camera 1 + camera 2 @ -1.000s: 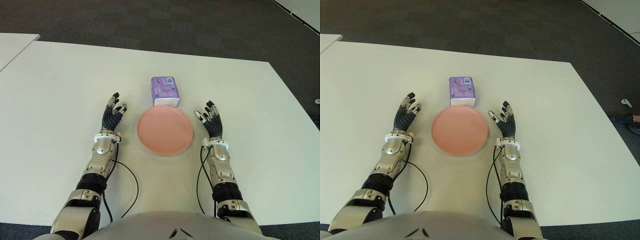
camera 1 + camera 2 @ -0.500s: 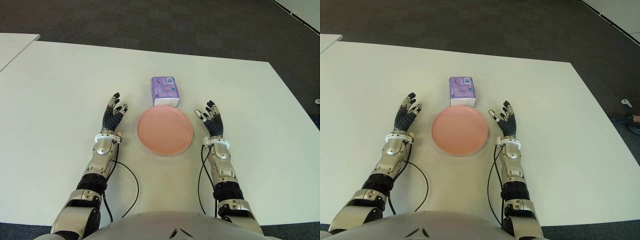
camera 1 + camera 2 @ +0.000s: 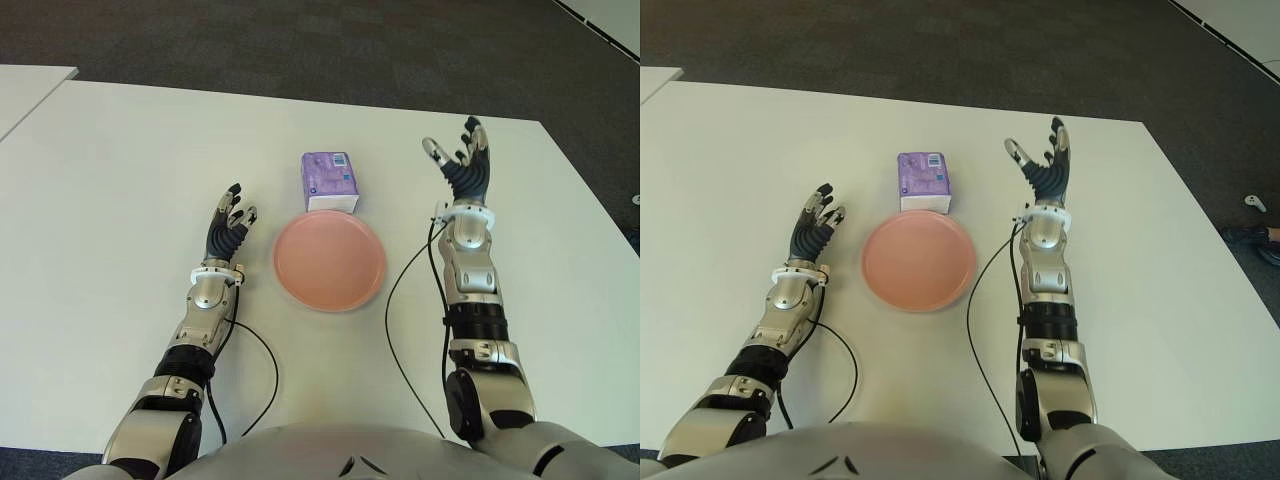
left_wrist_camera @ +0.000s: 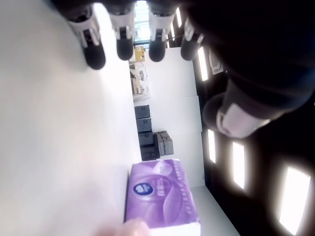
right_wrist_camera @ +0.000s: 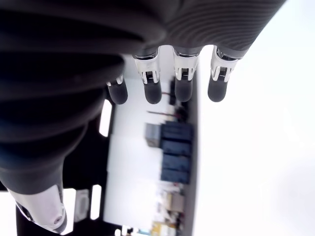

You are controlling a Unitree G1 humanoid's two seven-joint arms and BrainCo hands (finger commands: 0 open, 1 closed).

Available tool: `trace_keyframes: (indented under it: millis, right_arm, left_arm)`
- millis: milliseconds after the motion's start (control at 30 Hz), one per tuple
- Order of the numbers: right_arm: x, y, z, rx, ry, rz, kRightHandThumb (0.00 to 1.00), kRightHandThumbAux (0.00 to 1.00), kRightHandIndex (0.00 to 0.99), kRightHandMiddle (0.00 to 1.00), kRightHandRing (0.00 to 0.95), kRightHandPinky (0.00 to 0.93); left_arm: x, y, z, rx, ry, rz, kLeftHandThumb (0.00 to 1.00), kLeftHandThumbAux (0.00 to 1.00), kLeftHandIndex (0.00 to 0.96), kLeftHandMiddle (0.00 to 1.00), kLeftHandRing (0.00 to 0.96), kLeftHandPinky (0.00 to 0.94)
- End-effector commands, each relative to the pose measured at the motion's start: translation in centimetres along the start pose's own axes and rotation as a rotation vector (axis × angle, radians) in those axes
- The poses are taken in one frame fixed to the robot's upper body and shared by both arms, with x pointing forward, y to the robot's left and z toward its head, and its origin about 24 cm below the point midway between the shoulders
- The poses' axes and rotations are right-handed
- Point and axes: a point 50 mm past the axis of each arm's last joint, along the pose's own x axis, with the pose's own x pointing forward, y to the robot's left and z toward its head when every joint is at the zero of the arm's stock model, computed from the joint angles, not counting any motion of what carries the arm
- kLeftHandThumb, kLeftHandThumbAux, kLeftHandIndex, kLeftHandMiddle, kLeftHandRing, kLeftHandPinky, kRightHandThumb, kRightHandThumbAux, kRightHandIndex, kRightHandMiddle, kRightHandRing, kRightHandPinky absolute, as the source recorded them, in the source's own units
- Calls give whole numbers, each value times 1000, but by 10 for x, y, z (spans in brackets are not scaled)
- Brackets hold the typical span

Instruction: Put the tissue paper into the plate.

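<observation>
The small purple plastic-wrapped pack of tissue paper (image 3: 330, 180) lay flat on the white table (image 3: 120, 170), its near white edge just beside the far rim of the round salmon-pink plate (image 3: 330, 261), which held nothing. No finger touched the pack.

The right hand (image 3: 462, 165) was raised with its forearm stretched forward, fingers (image 3: 473, 135) spread and straight, thumb out toward the pack, grasping nothing. The pack sat off the thumb side of that hand, well apart from it, with bare tabletop between. In the right wrist view the four fingertips (image 5: 152, 91) stood extended side by side with nothing between them.

The left hand (image 3: 225, 235) showed beside the plate's left rim, fingers loosely extended and slightly fanned, holding nothing. From its wrist camera the fingertips (image 4: 125, 49) pointed outward, and the pack lay off to the thumb side.

Open white surface stretched wide beyond both hands; the table's far edge met dark carpet (image 3: 300, 50) well past the pack.
</observation>
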Motion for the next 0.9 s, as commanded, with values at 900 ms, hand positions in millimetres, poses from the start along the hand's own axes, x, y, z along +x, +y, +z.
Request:
trace_keyframes:
  millis: [900]
  right_arm:
    - [13,92,29,-494,-403,647,65,587,0,0,0,0]
  left_arm:
    - [-12,4,-18,49,37,-16,0,539,0,0,0,0]
